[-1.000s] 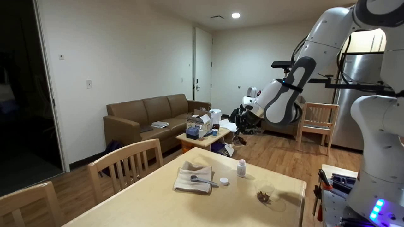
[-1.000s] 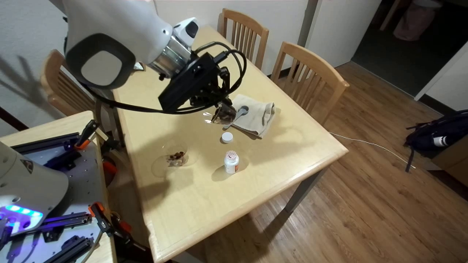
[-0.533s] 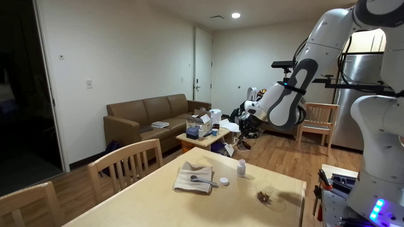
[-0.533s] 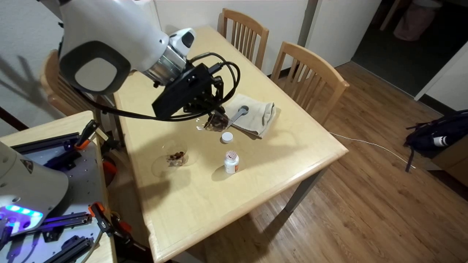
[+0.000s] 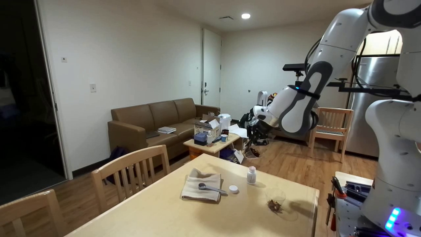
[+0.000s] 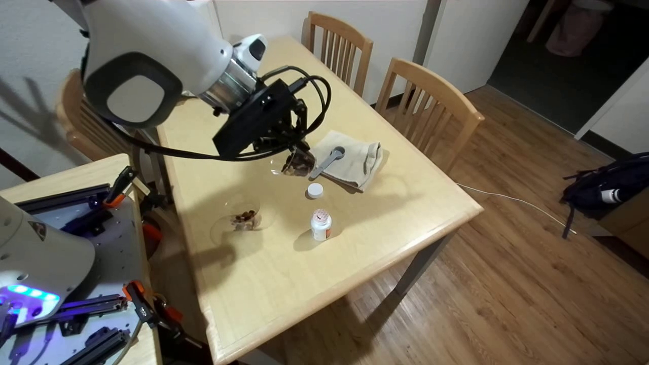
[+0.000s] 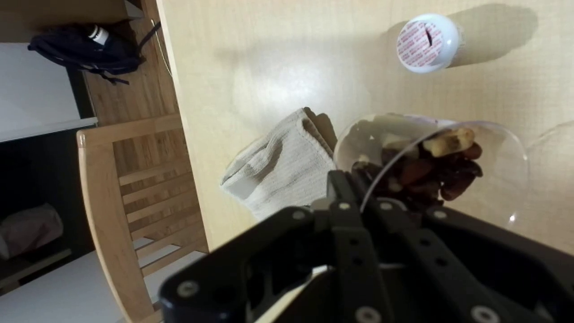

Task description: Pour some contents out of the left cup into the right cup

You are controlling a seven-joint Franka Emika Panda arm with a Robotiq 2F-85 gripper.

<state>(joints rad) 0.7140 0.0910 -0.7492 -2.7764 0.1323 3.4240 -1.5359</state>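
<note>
Spotter: What have you got hold of?

Me: My black two-fingered claw (image 7: 354,186) is clamped on the wall of a tilted clear plastic cup (image 7: 495,154) — the left cup, I judge — held up over the pale wooden table (image 6: 284,284).

Spotter: And where does it pour?

Me: In an exterior view, a second clear plastic cup (image 5: 276,195) stands upright on the table, right of mine and nearer.

Spotter: How do you do that well?

Me: I'd bring my cup's rim over the middle of its mouth, low but not touching, before tipping further. Then a slow roll — loose pieces may slump all at once — and level off early, since only some should go. The thin wall probably flexes, so no jerks. I'd stay clear of the small white plastic bottle (image 5: 251,176).

Spotter: What's inside them?

Me: Mine holds dark red-brown pieces (image 7: 462,177) and a few pale ones, dried fruit and nuts by the look; the claw hides part. The right cup has brown pieces (image 5: 274,206) at its bottom, bare wall above.
</note>
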